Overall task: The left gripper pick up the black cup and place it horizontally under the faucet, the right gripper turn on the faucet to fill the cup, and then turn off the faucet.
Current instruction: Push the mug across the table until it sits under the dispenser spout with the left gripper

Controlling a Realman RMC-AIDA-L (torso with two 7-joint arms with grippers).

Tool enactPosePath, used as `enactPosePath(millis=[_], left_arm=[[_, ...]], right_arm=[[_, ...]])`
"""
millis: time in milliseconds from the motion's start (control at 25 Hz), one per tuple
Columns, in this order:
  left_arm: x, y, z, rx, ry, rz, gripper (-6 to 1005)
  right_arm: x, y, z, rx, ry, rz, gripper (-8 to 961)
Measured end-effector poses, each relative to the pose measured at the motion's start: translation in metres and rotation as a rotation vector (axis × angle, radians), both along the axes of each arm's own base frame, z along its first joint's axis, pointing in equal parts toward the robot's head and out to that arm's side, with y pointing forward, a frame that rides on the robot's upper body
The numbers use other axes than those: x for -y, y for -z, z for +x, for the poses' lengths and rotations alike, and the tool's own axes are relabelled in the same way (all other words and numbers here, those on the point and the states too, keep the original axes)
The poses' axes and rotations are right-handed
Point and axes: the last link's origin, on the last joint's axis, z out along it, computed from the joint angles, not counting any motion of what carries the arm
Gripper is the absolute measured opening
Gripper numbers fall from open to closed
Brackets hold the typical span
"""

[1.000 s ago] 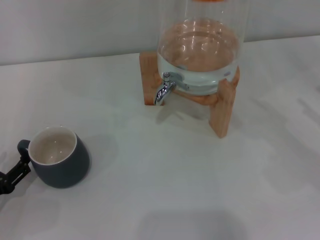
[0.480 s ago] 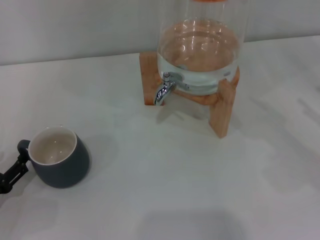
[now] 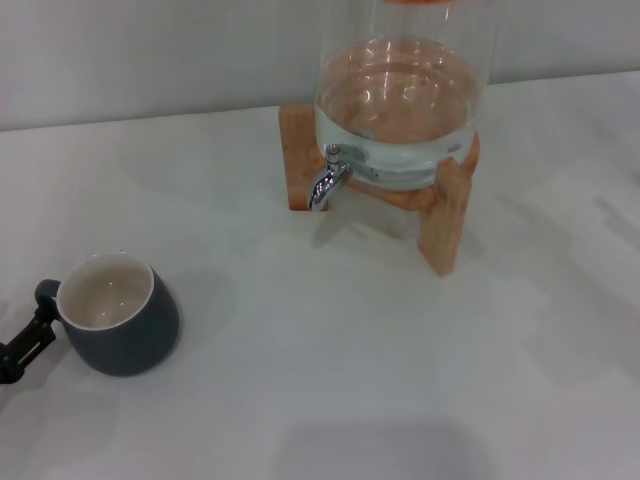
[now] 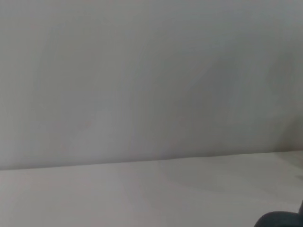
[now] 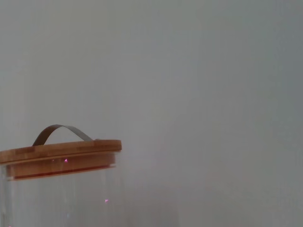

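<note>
Closest to me, at the left edge of my head view, I see a bit of the left gripper (image 3: 22, 343). It is black and sits low by the desk (image 3: 330, 370). Only a small piece of it shows, so I cannot tell how wide its fingers are or if they hold anything. The tip reaches up to the little loop handle of the black cup (image 3: 117, 314). It looks like it touches the handle, but I cannot be sure.

The cup stands upright on the white desk, on the near left side. Its mouth faces up and I can see its cream inside. The handle points to the left, toward the fingers. In my left wrist view I see only a dark round bit of the cup (image 4: 279, 220) in one corner, plus the desk and the wall.

Farther back and to the right stands the big glass jar (image 3: 400, 110) with water in it. It sits on a wooden stand (image 3: 445, 215). The shiny faucet (image 3: 327, 180) sticks out at the bottom of the jar, with its spout curving down. The cup is well apart from it.

I cannot see the right gripper. My right wrist view shows the jar's wooden lid (image 5: 59, 156) with a thin metal handle (image 5: 59, 132), and the plain wall behind.
</note>
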Motion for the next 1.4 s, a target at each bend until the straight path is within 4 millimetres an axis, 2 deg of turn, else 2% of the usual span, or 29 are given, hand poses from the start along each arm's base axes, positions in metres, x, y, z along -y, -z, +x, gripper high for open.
enactPosePath(millis=[560, 1200, 1400], left_arm=[[-0.014, 0.001, 0.004, -0.020, -0.002, -0.005, 875], [-0.015, 0.003, 0.007, -0.020, 0.013, -0.015, 846], [-0.017, 0.003, 0.009, -0.022, 0.022, -0.019, 623]], right_arm=[[0.002, 0.000, 0.002, -0.001, 0.007, 0.000, 743], [0.003, 0.000, 0.002, -0.001, 0.008, 0.000, 742], [0.003, 0.000, 0.002, 0.001, 0.007, 0.001, 742]])
